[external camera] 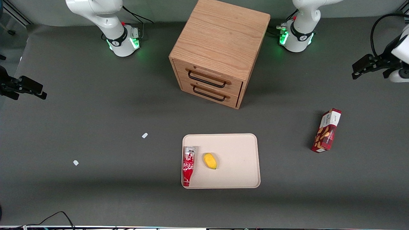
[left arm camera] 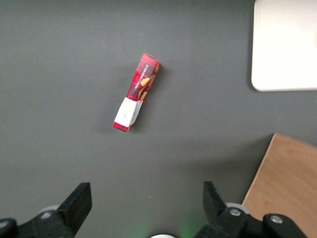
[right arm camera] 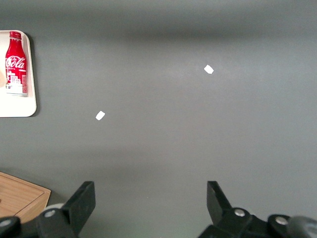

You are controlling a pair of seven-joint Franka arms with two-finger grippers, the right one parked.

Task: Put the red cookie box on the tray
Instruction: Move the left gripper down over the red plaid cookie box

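The red cookie box (external camera: 327,130) lies flat on the grey table toward the working arm's end, apart from the tray. It also shows in the left wrist view (left arm camera: 135,92), with its white end panel nearest the gripper. The beige tray (external camera: 239,159) lies nearer the front camera than the wooden cabinet; its corner shows in the left wrist view (left arm camera: 285,44). My left gripper (external camera: 362,68) hangs high at the working arm's end, farther from the front camera than the box. In the left wrist view the gripper (left arm camera: 146,201) is open and empty.
A red soda bottle (external camera: 188,166) and a yellow fruit (external camera: 210,160) lie on the tray. A wooden drawer cabinet (external camera: 217,51) stands mid-table, its corner in the left wrist view (left arm camera: 290,183). Two small white scraps (external camera: 144,135) lie toward the parked arm's end.
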